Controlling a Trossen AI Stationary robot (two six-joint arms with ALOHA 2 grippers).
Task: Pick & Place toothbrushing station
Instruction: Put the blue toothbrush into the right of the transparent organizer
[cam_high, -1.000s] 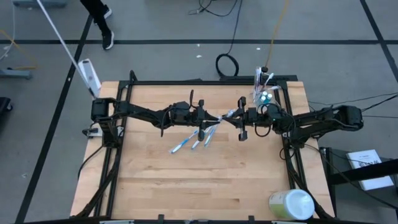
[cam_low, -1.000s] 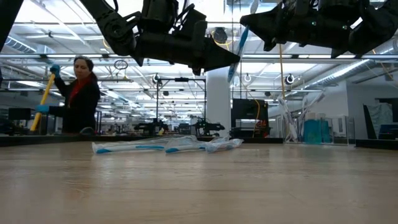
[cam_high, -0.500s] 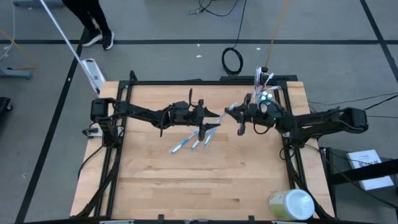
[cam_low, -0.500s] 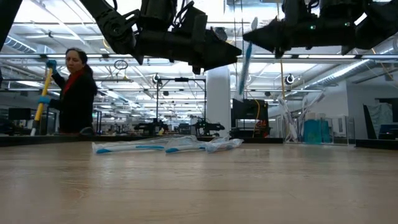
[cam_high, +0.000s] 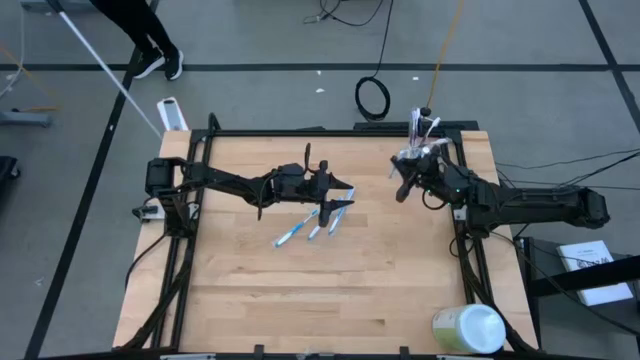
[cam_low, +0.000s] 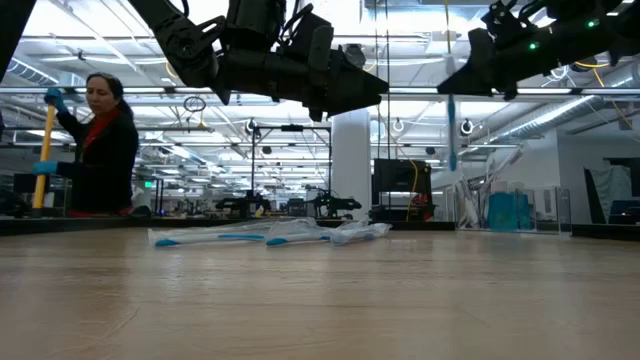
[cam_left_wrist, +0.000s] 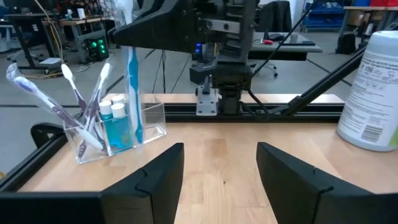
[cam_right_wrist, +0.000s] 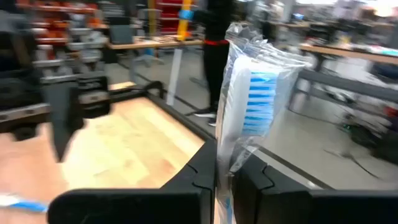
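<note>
1. High view: the right gripper (cam_high: 403, 187) hangs over the table's far right part, at about two o'clock from the table centre, just beside the clear plastic cup (cam_high: 424, 152) that stands at the far right corner.
2. Right wrist view: its fingers are pressed on a wrapped toothbrush (cam_right_wrist: 252, 99), white with blue bristles, sealed in a crinkled clear sleeve; the head stands above the fingers.
3. Left wrist view: the cup is square-sided and see-through, holding purple and white toothbrushes (cam_left_wrist: 74, 99) that lean outward and two teal bottles with white caps. The held toothbrush hangs upright, its blue handle at the cup's near edge.
4. The left gripper (cam_high: 347, 192) is over the table's middle, at about twelve o'clock from the centre, its fingers (cam_left_wrist: 152, 180) spread with nothing between them.
5. Three more wrapped toothbrushes (cam_high: 312, 224) lie on the wood just at six o'clock from the left gripper, fanned side by side.
6. A large pale green-and-white container (cam_high: 466, 329) sits at the near right corner.
</note>
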